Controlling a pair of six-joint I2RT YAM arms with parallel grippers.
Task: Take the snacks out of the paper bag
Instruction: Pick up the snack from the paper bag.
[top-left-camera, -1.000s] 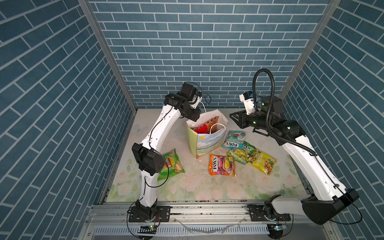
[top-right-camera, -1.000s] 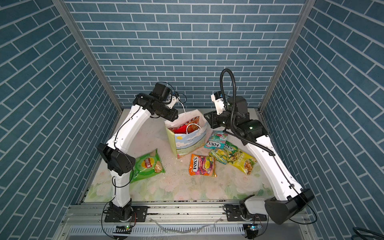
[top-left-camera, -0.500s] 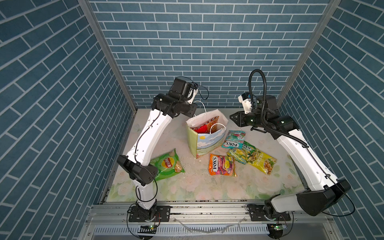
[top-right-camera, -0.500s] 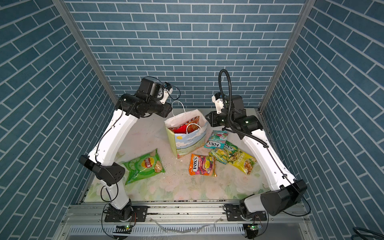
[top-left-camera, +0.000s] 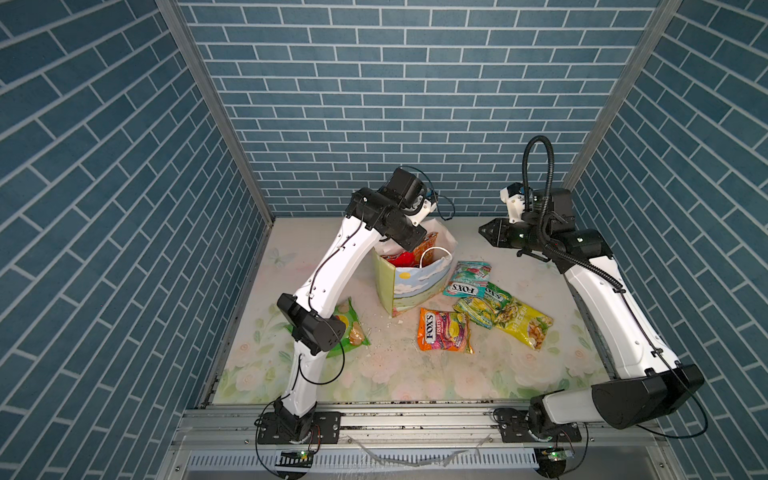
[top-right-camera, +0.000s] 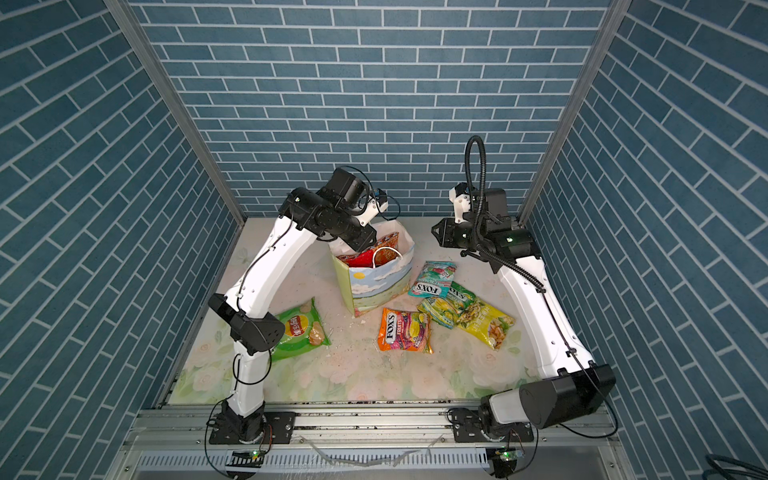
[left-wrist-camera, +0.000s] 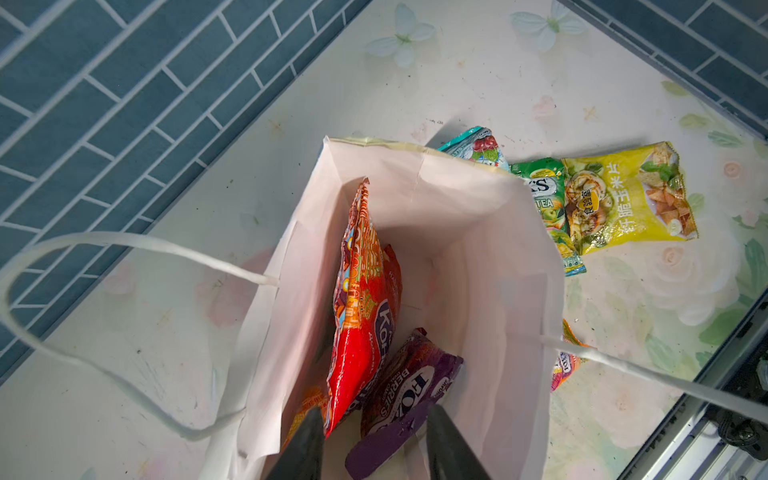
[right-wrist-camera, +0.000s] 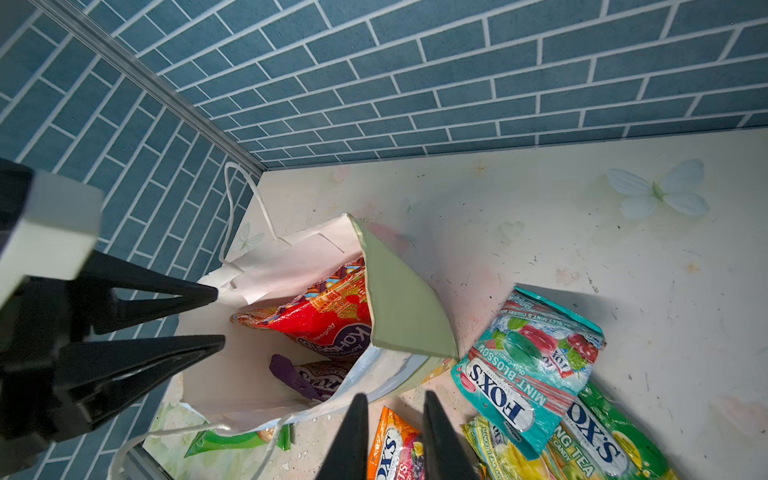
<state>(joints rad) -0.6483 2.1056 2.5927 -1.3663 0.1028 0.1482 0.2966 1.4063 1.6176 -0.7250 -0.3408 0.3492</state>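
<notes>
Left jaws return over paper bag (top-left-camera: 415, 286), spread to straddle purple FOX'S packet (left-wrist-camera: 399, 386); right jaws barely parted, empty, clear at 2 o'clock.

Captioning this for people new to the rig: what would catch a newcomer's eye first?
The small upright paper gift bag with painted sky-and-meadow faces stands in the middle, a glossy red packet poking from its white inside. The left gripper hangs at its mouth, jaws apart over a purple FOX'S packet. A teal packet, an orange packet and a yellow packet lie scattered between bag and right arm.
</notes>
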